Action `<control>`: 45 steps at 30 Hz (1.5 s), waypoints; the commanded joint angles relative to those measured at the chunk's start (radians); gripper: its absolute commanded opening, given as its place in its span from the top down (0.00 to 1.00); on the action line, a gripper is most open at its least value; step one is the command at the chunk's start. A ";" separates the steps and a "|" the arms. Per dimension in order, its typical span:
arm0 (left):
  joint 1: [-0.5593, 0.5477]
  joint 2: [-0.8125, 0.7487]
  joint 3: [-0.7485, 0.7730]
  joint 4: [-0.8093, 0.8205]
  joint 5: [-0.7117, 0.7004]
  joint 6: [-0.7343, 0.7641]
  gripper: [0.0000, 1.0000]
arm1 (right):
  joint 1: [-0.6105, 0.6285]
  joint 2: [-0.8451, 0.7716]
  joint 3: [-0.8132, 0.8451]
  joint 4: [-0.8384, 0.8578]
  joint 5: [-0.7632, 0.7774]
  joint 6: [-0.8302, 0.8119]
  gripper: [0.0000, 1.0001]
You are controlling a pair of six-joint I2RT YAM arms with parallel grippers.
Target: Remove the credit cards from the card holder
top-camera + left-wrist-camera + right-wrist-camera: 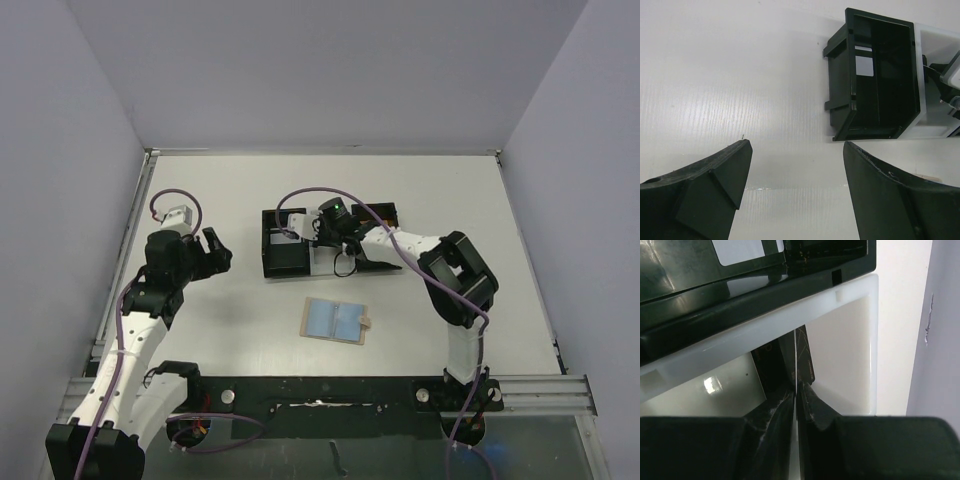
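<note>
– Tan card holder point(336, 320) lay open and flat on the table point(450, 190), blue-grey panels up, apart from the black tray point(285, 268). Right gripper point(796, 395)?
– Pinched together on a thin dark card point(802, 357), held edge-on over the tray's white compartment point(850, 340). Likely the drop spot for removed cards.
– Left gripper point(797, 185)?
– Jaws wide apart, nothing between them, hovering over the table beside the tray. Probably parked clear of the right arm. Could not tell whether cards remained in the holder.
</note>
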 commanded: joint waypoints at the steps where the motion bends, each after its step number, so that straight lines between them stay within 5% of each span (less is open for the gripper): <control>1: 0.005 0.005 0.011 0.042 0.006 0.019 0.26 | -0.007 0.009 0.060 -0.002 0.005 -0.038 0.86; 16: 0.005 0.034 0.011 0.035 0.019 0.020 0.25 | -0.017 0.033 0.068 -0.047 0.029 -0.040 0.64; 37: 0.005 0.066 0.014 0.030 0.035 0.022 0.26 | 0.008 -0.040 0.048 0.064 0.086 0.078 0.55; 45: 0.005 0.060 0.016 0.029 0.033 0.022 0.26 | 0.129 -0.228 -0.152 0.424 0.352 0.171 0.48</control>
